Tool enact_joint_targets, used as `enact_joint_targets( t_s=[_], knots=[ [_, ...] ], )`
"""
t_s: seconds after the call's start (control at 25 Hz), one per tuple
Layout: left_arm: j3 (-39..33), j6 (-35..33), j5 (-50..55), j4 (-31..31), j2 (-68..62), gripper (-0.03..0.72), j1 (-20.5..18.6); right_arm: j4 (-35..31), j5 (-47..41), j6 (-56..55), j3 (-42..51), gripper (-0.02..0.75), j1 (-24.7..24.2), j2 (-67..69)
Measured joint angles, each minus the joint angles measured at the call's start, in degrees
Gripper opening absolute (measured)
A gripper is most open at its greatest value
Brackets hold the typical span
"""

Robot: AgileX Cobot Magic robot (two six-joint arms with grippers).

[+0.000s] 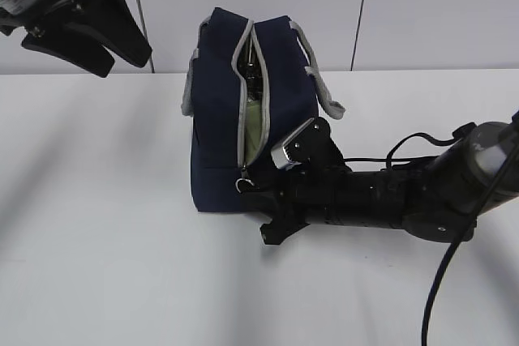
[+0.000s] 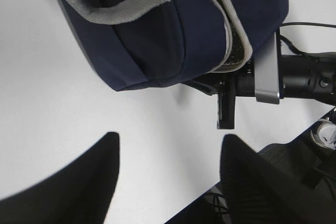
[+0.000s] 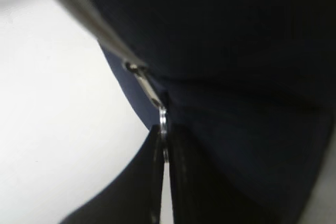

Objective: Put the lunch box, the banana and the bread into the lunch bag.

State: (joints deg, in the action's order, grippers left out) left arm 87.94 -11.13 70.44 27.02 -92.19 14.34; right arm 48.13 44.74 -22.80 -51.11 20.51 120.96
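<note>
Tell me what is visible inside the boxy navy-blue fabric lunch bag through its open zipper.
Through the gap in the navy-blue fabric lunch bag, a sage-green surface shows, with something dark above it. Fabric covers everything else, so banana and bread cannot be confirmed.

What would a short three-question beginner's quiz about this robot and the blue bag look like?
1. True or false: the boxy navy-blue fabric lunch bag is zipped fully shut.
2. What is the right gripper pinching? A) a grey strap handle B) the metal ring pull C) nothing
3. Fill in: the left gripper hangs ___, apart from the bag.

Key: 1 false, a gap shows the sage-green lid inside. 2 B. 3 open.
</note>
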Motion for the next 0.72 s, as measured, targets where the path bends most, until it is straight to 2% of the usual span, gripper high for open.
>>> enact_joint_targets(
  t_s=[0.4, 0.72],
  knots=[
    [0.00, 0.00, 0.00, 0.00, 0.00, 0.424, 0.00, 3.24, -0.19, 0.00, 0.00, -0.016, 0.00, -1.96],
    [0.00, 0.00, 0.00, 0.00, 0.00, 0.424, 0.00, 5.15, -1.71, 0.00, 3.41, -0.016, 0.00, -6.54]
  ],
)
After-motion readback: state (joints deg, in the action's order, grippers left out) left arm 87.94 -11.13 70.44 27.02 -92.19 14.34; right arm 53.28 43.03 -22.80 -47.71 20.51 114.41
